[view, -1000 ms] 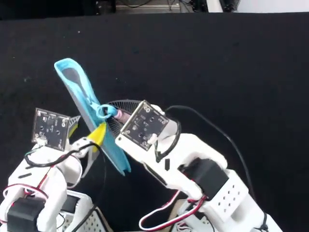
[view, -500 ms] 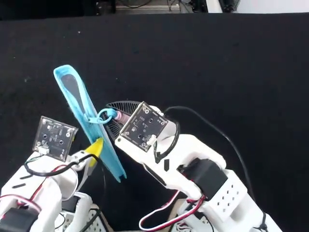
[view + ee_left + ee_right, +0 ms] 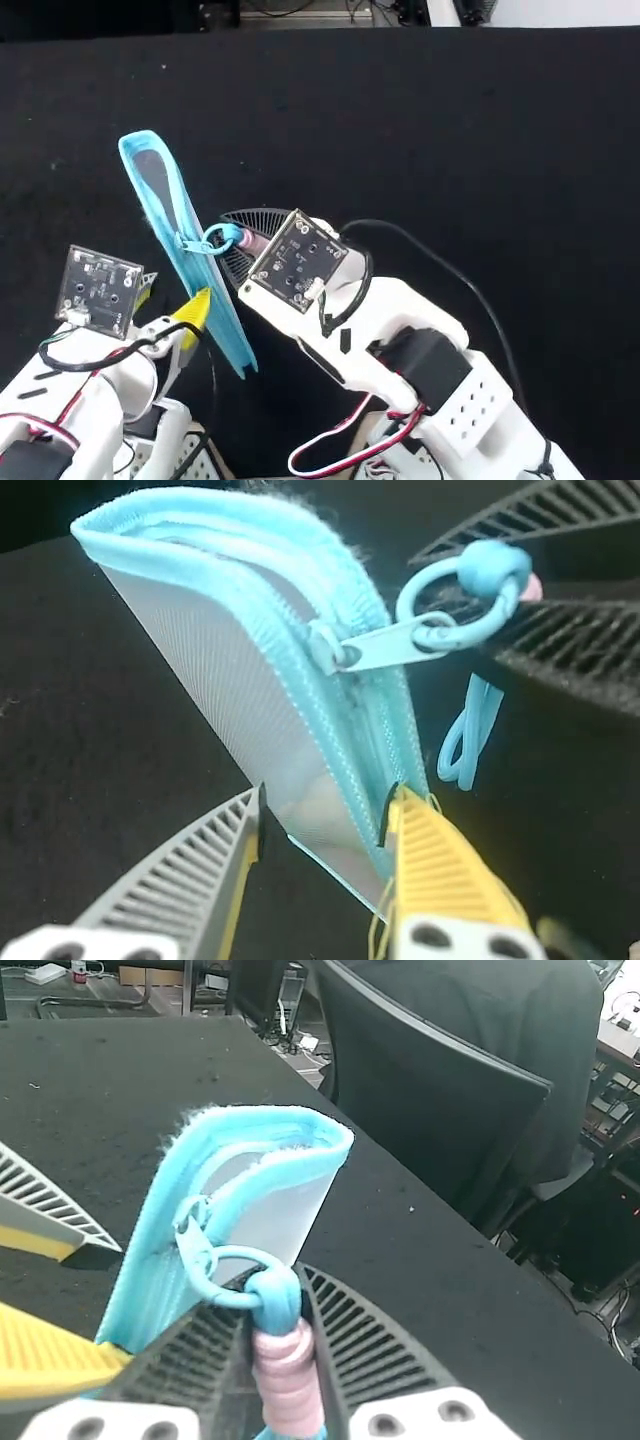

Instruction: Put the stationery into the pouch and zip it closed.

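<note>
- While pinched at one place, stands on edge over the black table (image 3: pixel 450 150): blue pouch (image 3: pixel 170 215), zipper side up, closed along the near half, gaping at the far end.
- Left gripper (image 3: pixel 322 808): jaws part open, close to the pouch's near end.
- Right gripper (image 3: pixel 275 1290): jaws tight around the pull cord (image 3: pixel 283 1312) tied to the slider's ring (image 3: pixel 440 608).

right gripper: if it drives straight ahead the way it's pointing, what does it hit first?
The pouch: the right gripper, shut on the zipper pull cord, points at its zippered edge near the slider, with nothing visible between. Exact gap is hard to judge.
</note>
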